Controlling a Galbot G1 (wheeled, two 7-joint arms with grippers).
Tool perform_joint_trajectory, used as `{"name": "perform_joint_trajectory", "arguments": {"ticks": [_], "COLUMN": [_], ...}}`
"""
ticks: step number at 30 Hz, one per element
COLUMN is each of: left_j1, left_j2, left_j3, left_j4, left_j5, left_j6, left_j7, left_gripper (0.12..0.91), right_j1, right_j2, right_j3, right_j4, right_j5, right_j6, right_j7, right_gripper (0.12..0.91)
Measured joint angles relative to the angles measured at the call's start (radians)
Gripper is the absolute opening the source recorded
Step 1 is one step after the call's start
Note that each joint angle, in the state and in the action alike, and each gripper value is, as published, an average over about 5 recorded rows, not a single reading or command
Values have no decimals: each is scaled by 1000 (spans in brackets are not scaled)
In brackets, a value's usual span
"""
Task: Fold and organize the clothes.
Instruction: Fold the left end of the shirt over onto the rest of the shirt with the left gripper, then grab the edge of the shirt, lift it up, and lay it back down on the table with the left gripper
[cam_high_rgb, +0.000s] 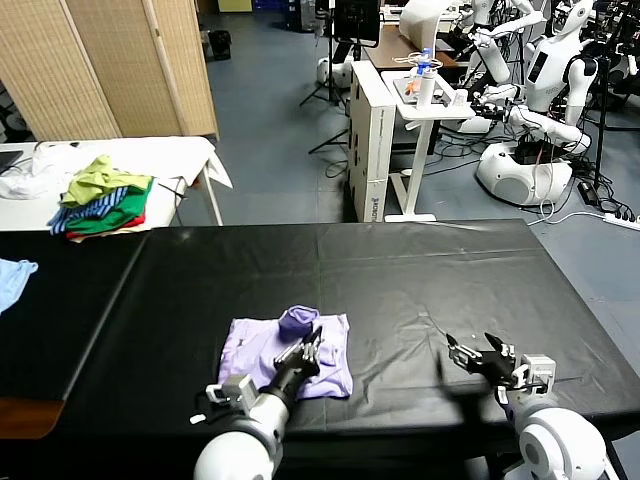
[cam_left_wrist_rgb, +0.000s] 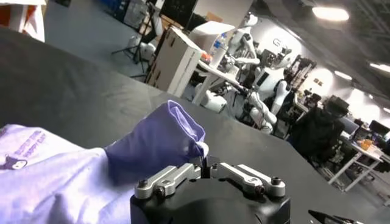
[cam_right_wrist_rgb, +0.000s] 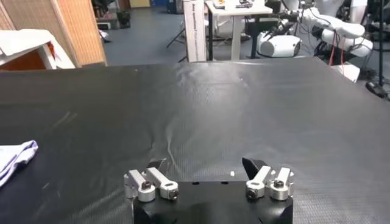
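Lavender T-shirt (cam_high_rgb: 290, 355) lies partly folded on the black bench (cam_high_rgb: 420, 280), near its front edge and left of centre. One corner is lifted into a raised fold, pinched by the clenched left gripper (cam_high_rgb: 310, 345), whose fingers (cam_left_wrist_rgb: 204, 159) meet on the fabric. Well apart to the right, the right gripper (cam_high_rgb: 462, 355) rests low over bare bench with jaws spread wide, grasping nothing.
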Motion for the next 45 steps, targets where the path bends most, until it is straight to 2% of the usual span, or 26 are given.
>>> {"name": "perform_joint_trajectory", "arguments": {"ticks": [4, 7, 12, 15, 16, 23, 27, 30, 37, 45], "left_j1": [2, 3, 3, 4, 4, 18, 47, 75, 131, 173], "left_j2": [-19, -37, -48, -33, -25, 84, 165, 203, 227, 205], "left_j3": [14, 25, 30, 14, 5, -109, -203, -272, -392, -458], "left_j4": [29, 37, 24, 6, -2, -57, -77, -90, -104, -106], "left_j5": [20, 27, -10, -12, -11, 21, 30, 35, 48, 66], "left_j6": [-14, -19, -25, -32, -34, -55, -67, -72, -82, -94], "left_j7": [-2, 1, 25, 56, 64, 77, 78, 77, 73, 73], "left_gripper": [220, 366, 723, 860, 883, 906, 907, 907, 907, 907], "right_j1": [0, 5, 20, 34, 40, 129, 216, 292, 419, 425], "right_j2": [-14, -32, -75, -102, -111, -144, -131, -111, -51, -31], "right_j3": [-12, -28, -69, -106, -121, -269, -378, -458, -593, -638], "right_j4": [8, 19, 39, 51, 53, 52, 27, -1, -72, -114], "right_j5": [-1, 0, 0, 0, 0, 5, 6, 5, 1, -105], "right_j6": [1, 8, 33, 49, 53, 59, 57, 53, 25, -25], "right_j7": [-16, -35, -75, -100, -106, -118, -112, -93, -65, -44], "right_gripper": [907, 907, 907, 907, 907, 907, 907, 907, 907, 907]}}
